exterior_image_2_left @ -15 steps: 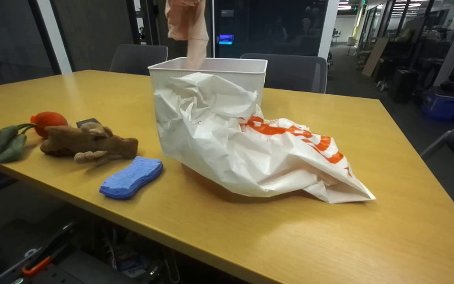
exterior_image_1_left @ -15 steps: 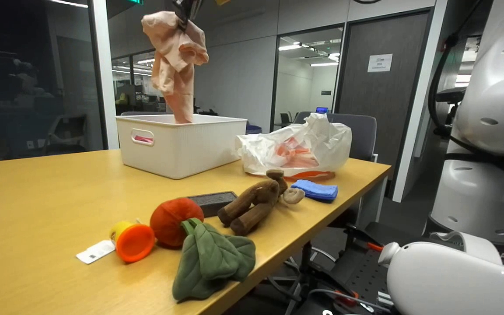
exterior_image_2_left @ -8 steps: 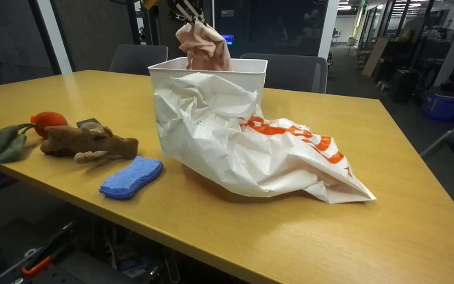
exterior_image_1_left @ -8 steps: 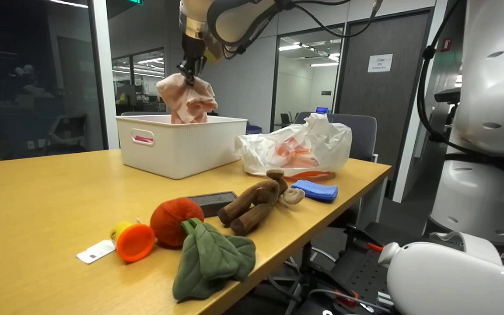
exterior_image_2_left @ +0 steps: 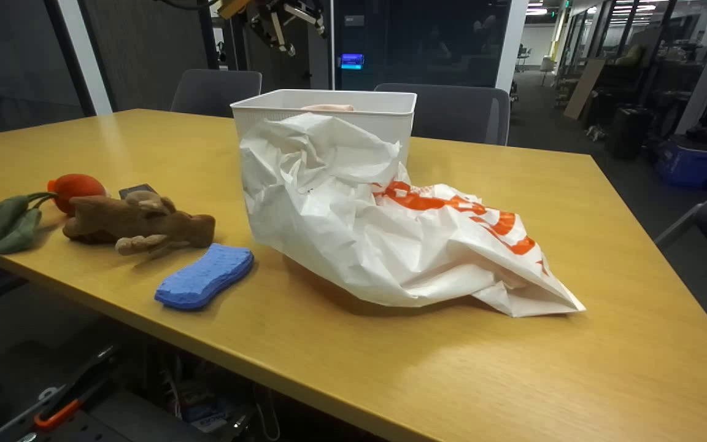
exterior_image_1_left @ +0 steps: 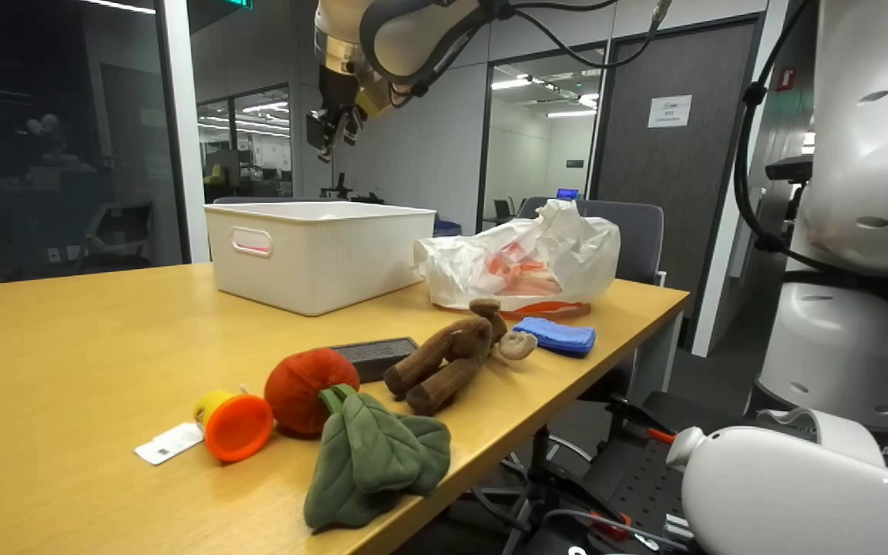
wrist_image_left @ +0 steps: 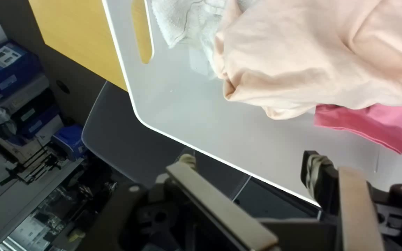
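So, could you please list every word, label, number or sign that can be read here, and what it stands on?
"A", apparently, on the robot base.
Door sign: too small.
Tag: too small.
Bag: orange print, too creased to read.
Blue screen: too blurred.
Green sign: cut off.
Box labels: too blurred.

Both exterior views look across table (exterior_image_1_left: 120, 347) toward bin (exterior_image_1_left: 367, 258); wrist view peers inside, close.

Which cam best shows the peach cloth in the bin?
Wrist view: it looks down on the peach cloth, cropped but folds clear. Exterior views give little: nothing recognizable behind the wall of the bin, or a thin strip of it past its rim.
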